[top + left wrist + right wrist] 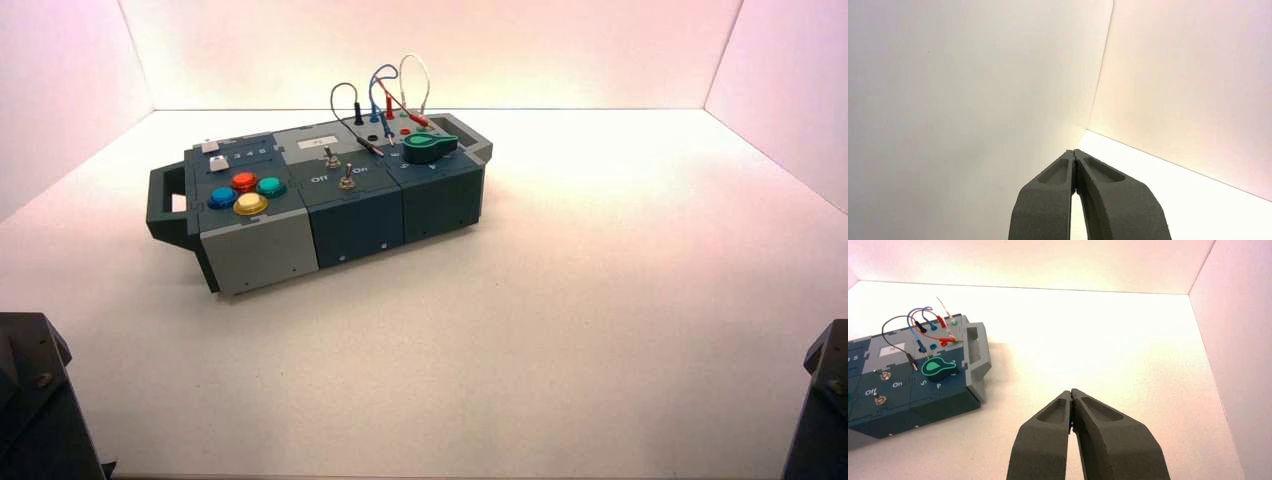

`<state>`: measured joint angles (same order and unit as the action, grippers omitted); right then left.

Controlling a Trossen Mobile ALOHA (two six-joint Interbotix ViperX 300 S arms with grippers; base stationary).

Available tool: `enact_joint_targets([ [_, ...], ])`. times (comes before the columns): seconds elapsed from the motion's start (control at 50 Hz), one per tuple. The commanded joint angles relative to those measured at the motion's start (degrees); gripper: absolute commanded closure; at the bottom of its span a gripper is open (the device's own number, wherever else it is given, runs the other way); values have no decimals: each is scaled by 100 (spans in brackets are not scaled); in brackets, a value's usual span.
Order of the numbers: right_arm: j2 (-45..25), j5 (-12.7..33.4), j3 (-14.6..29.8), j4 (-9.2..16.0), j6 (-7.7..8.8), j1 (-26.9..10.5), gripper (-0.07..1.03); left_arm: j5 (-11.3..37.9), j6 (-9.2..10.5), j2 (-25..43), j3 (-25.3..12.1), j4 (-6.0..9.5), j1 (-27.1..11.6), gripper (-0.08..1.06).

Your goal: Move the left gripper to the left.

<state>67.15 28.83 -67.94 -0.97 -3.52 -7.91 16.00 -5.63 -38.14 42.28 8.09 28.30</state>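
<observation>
My left gripper [1074, 151] is shut and empty, its tips touching; it faces the bare left wall and the far corner, with no box in its view. In the high view only the left arm's broad black block [35, 400] shows at the bottom left corner. My right gripper [1071, 391] is shut and empty, held above the white floor to the right of the box [918, 395]. The right arm's black block [825, 400] shows at the bottom right corner of the high view.
The blue-grey box [350, 215] stands turned on the white floor, left of centre, well ahead of both arms. It bears coloured buttons [245, 190], two toggle switches [346, 180], a green knob [428, 145] and looped wires [385, 90]. White walls enclose the floor on three sides.
</observation>
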Motion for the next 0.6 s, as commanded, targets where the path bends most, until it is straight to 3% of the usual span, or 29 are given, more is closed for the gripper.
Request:
enact_joint_targets([
  [0.02, 0, -18, 167, 18, 0, -26, 99, -26, -9, -62, -149, 9, -79, 101],
  [0.6, 53, -9, 158, 18, 0, -26, 99, -62, -18, 0, 18, 9, -158, 101],
])
